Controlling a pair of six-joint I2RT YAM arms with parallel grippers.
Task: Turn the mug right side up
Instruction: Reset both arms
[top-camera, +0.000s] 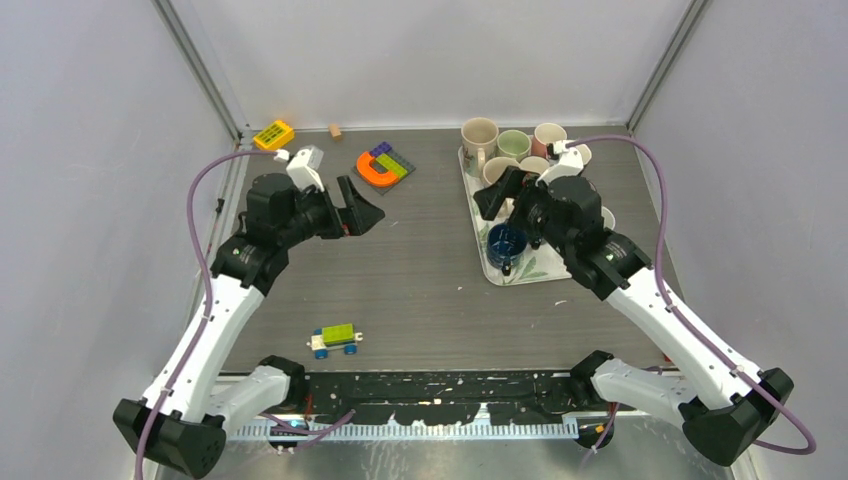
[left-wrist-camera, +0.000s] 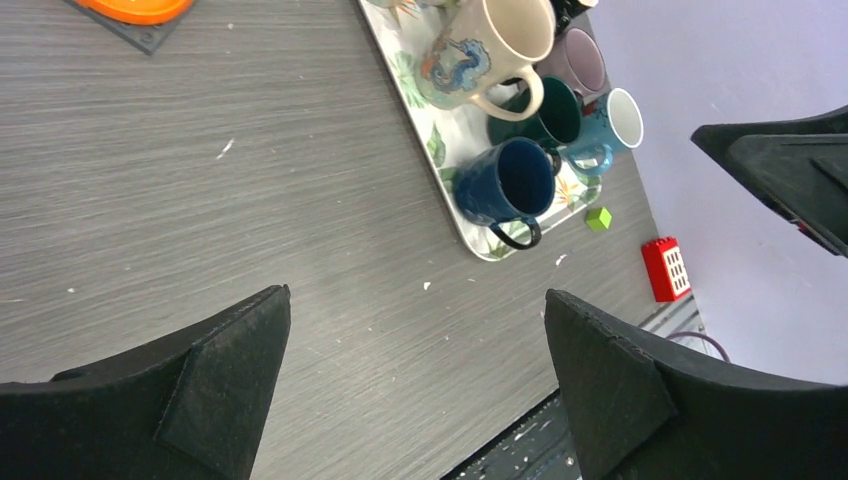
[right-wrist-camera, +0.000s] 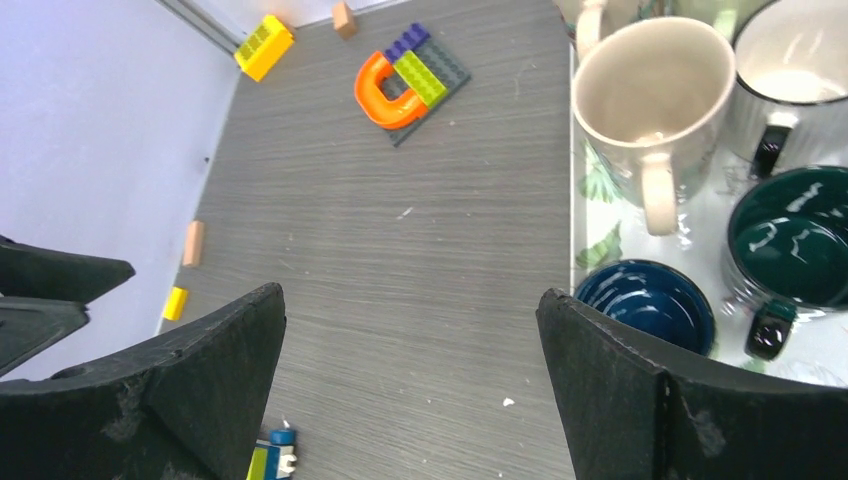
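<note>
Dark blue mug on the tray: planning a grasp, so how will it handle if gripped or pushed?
The dark blue mug looks glazed and glossy, so probably rigid, slippery and breakable. Standing upright, it should slide on the tray rather than roll, perhaps bumping the green mug.

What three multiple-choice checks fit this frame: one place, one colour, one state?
1. Where does the dark blue mug stand?
A) at the near end of the tray
B) on bare table by the toy car
C) on the grey baseplate
2. What colour is the U-shaped piece?
A) green
B) orange
C) white
3. How are the left gripper and right gripper?
A) both open, empty
B) both shut on mugs
C) one open, one shut

1 A: it sits inside the tray's rim, nearest the arms.
2 B: orange in the top and right wrist views.
3 A: each wrist view shows spread fingers with nothing between.
</note>
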